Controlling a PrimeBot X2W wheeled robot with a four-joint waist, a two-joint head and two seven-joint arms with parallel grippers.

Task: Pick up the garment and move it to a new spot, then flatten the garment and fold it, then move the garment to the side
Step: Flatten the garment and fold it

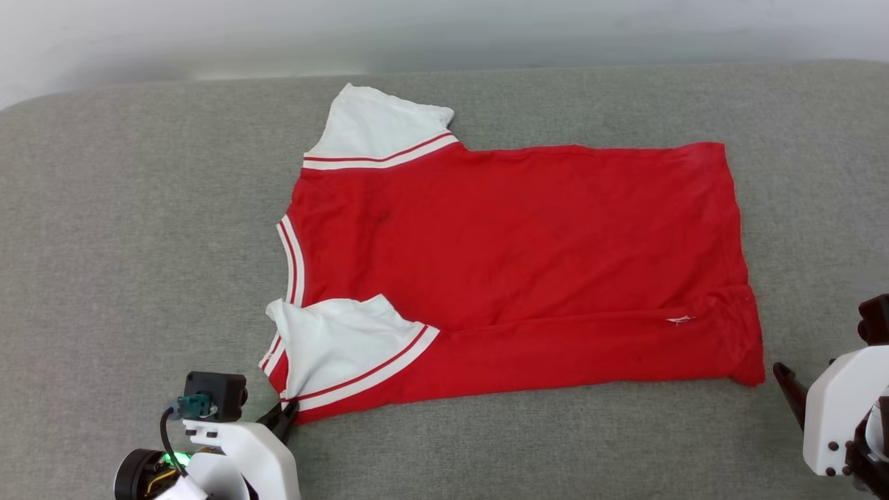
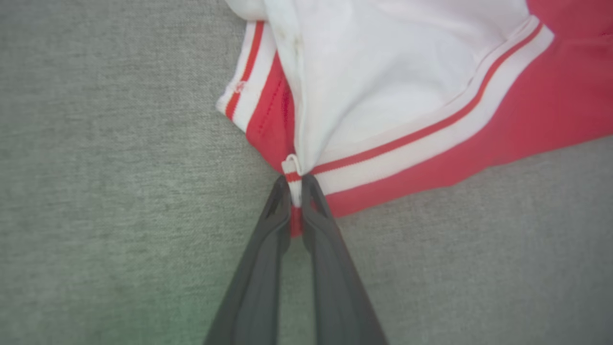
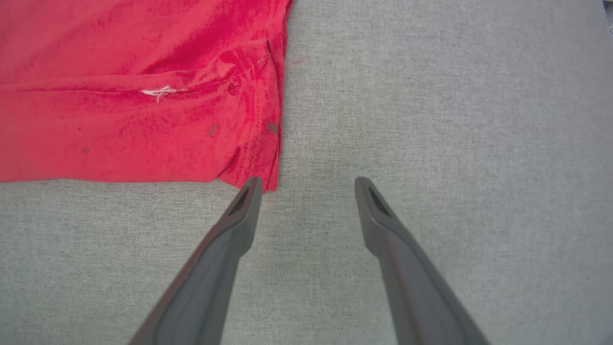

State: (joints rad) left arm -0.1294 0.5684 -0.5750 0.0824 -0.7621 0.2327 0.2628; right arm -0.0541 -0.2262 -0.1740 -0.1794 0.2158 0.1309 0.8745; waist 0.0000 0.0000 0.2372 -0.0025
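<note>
The garment [image 1: 514, 257] is a red T-shirt with white sleeves and striped trim, lying flat on the grey surface with its neck to the left and hem to the right. Its near long edge is folded up over the body. My left gripper [image 1: 286, 417] is at the near left corner by the white sleeve. In the left wrist view the left gripper [image 2: 297, 184] is shut on the garment [image 2: 431, 86], pinching the striped seam at the sleeve corner. My right gripper [image 3: 307, 184] stands open just off the near hem corner of the garment [image 3: 134, 86], its left fingertip [image 3: 251, 187] at the cloth's edge.
The grey fabric surface [image 1: 125, 264] spreads wide around the shirt on every side. A pale wall [image 1: 444, 31] runs along its far edge.
</note>
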